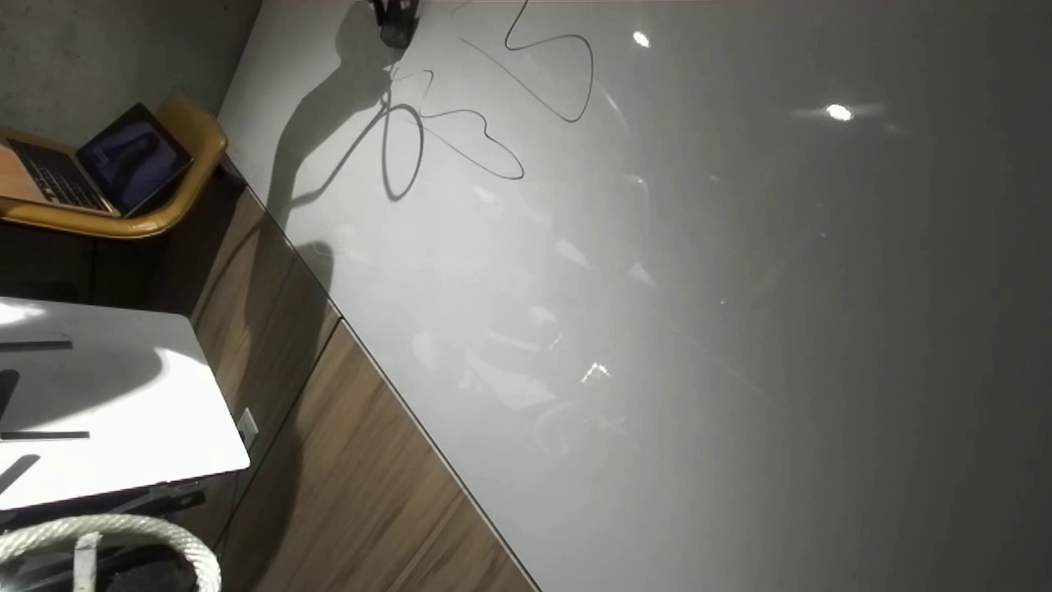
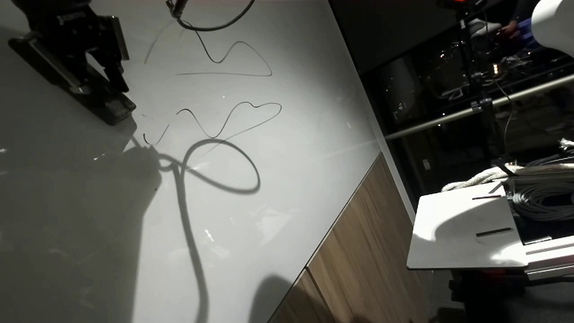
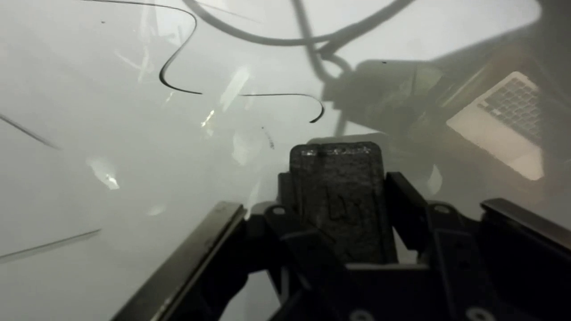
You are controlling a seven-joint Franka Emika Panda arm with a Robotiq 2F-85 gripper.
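Note:
My gripper [image 3: 340, 187] is shut on a dark, worn block [image 3: 341, 223] that looks like a board eraser. The block sticks out past the fingertips. In an exterior view the gripper [image 2: 101, 80] and the block [image 2: 119, 109] are at the upper left, over a glossy white board [image 2: 314, 112]. In another exterior view only the block's end [image 1: 398, 31] and a bit of the gripper show at the top edge. Thin black wavy lines [image 2: 271, 69] are on the board near the block, also in the wrist view [image 3: 322, 107]. I cannot tell whether the block touches the board.
Brown wood panels [image 1: 370, 460] border the board. A laptop [image 1: 136, 160] rests on an orange chair [image 1: 215, 140] and is mirrored in the board. A white tabletop [image 2: 466, 242] and white rope [image 1: 193, 547] stand off the board. A dark cable [image 2: 215, 28] hangs by the arm.

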